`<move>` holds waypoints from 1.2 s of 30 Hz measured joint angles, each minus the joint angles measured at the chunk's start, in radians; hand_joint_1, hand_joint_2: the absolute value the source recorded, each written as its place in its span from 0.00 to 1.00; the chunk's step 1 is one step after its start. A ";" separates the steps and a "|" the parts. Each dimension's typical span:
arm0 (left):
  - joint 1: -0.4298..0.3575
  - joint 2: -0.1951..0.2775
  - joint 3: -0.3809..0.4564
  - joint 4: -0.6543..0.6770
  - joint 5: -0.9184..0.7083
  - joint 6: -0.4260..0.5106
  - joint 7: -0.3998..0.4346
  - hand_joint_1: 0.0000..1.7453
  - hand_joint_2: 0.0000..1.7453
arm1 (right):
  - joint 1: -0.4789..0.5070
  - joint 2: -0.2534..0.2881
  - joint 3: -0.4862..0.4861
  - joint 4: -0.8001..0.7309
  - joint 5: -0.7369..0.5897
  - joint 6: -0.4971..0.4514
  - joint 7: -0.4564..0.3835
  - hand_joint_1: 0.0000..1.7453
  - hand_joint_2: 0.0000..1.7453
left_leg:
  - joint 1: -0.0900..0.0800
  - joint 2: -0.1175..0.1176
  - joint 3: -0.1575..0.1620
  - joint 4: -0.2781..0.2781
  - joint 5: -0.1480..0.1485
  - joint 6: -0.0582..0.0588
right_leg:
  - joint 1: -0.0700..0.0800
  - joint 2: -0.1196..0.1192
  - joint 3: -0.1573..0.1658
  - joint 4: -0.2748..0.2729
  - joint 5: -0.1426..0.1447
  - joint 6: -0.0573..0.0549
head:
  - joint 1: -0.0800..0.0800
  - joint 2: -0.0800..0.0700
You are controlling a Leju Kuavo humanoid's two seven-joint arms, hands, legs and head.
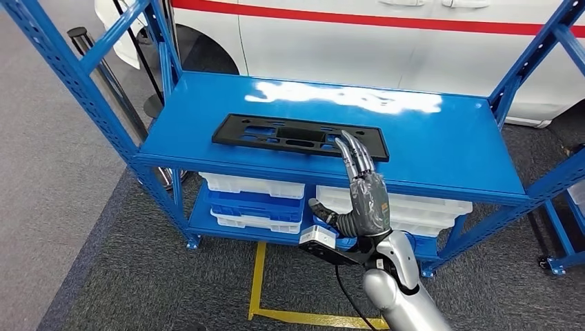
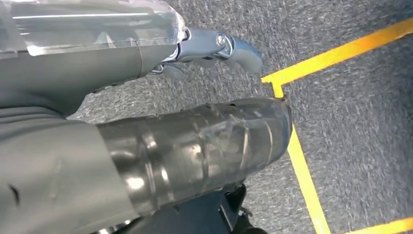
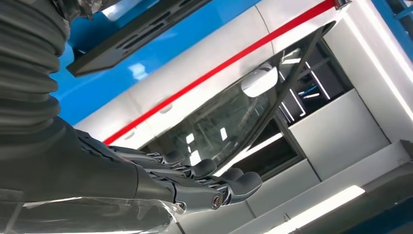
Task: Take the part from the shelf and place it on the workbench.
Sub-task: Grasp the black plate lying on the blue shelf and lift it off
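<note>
The head view is bright and evenly lit from overhead, and sharp across most of the frame. A wide white glare patch lies on the glossy blue shelf top (image 1: pixel 441 145), near its far edge, washing out the paint there. Shadows are soft; the space under the top shelf is darker. Straight shelf posts lean outward toward the corners, a sign of wide-angle distortion. In the left wrist view the carpet (image 2: pixel 355 136) is fairly sharp, but the left hand (image 2: pixel 214 48) is soft at its fingertips. In the right wrist view the ceiling light strips (image 3: pixel 316 209) blow out to white, reflections streak the car window (image 3: pixel 229 126), and the near ribbed cover is out of focus.
</note>
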 joint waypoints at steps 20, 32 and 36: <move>0.004 0.001 -0.008 0.000 0.000 -0.003 0.006 0.00 0.00 | 0.022 -0.024 -0.023 0.004 0.067 -0.017 0.021 0.00 1.00 | -0.002 -0.001 -0.138 0.286 -0.116 -0.047 | 0.001 -0.001 0.040 -0.082 0.049 -0.049 | -0.001 0.000; 0.002 0.007 -0.010 0.000 0.002 -0.001 0.008 0.00 0.00 | 0.026 -0.047 -0.040 0.012 0.112 -0.024 0.032 0.00 1.00 | -0.001 0.000 -0.002 -0.006 0.003 0.005 | 0.003 -0.001 -0.029 0.080 -0.045 0.000 | 0.002 0.000; 0.004 0.007 -0.011 0.000 0.000 0.003 0.013 0.00 0.00 | 0.033 -0.059 -0.045 0.023 0.130 -0.024 0.038 0.00 1.00 | 0.000 -0.002 0.015 -0.004 -0.013 0.004 | -0.007 -0.003 -0.094 0.148 -0.012 0.006 | 0.002 0.000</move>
